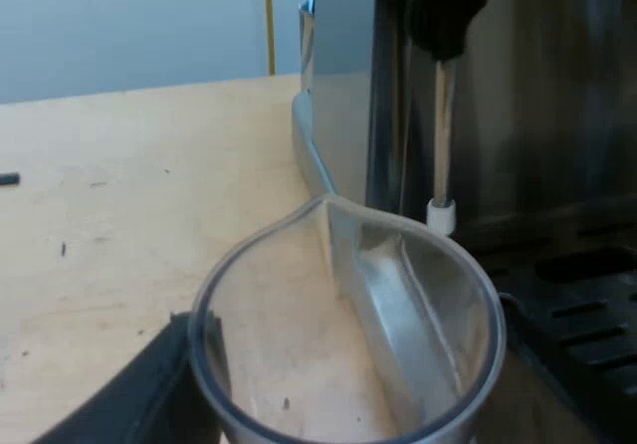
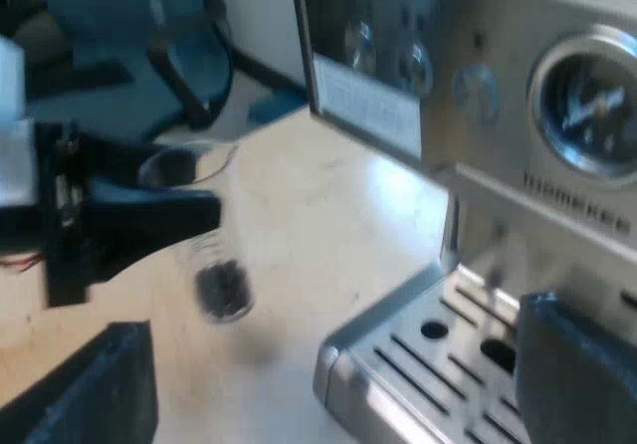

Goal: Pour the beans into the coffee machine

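My left gripper (image 2: pixel 184 215) is shut on a clear measuring glass (image 2: pixel 214 265), held just above the wooden table (image 1: pixel 129 195) beside the espresso machine (image 2: pixel 518 115). Dark beans (image 2: pixel 223 290) lie in the bottom of the glass. In the left wrist view the glass's open mouth and spout (image 1: pixel 343 315) sit close up, with a black finger (image 1: pixel 134 394) on each side of it. The machine's steam wand (image 1: pixel 443 135) stands just beyond the spout. My right gripper (image 2: pixel 338 384) is open with nothing between its fingers, hovering by the drip tray's corner (image 2: pixel 438 354).
A pressure gauge (image 2: pixel 592 101) is on the machine's front panel. The slotted drip tray (image 1: pixel 587 305) juts out next to the glass. A blue office chair (image 2: pixel 149 56) stands beyond the table's edge. A small dark object (image 1: pixel 8 178) lies on the table.
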`<state>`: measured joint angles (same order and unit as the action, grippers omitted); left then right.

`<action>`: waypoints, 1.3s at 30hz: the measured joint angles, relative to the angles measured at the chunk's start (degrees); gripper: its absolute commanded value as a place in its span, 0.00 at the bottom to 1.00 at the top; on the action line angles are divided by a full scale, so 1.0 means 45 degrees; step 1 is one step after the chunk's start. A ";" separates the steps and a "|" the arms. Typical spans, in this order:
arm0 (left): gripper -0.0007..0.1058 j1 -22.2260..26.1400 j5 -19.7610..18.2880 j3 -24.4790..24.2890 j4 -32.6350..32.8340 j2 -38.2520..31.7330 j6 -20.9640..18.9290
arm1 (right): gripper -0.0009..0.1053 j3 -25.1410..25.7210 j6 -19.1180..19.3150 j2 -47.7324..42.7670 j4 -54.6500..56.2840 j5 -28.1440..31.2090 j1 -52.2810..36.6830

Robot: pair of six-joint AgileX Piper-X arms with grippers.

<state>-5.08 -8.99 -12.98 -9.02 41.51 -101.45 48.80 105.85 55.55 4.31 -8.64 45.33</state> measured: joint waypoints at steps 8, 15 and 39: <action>0.32 0.0000 -0.0052 -0.1122 0.5075 -0.2965 0.0154 | 0.75 0.0000 0.0000 -0.0346 -0.0376 0.0000 0.0000; 0.32 0.0000 -0.0083 -0.2586 0.7233 -0.3312 0.1025 | 0.75 0.0000 0.0000 -0.0818 -0.0422 0.0042 0.0000; 0.32 -0.0053 -0.0192 -0.8548 0.8394 -0.2248 0.1023 | 0.75 0.0000 0.0000 -0.3173 -0.4284 0.3878 0.0000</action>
<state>-5.32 -9.85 -51.45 28.76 31.40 -96.84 48.80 105.85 41.27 -14.97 8.82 45.33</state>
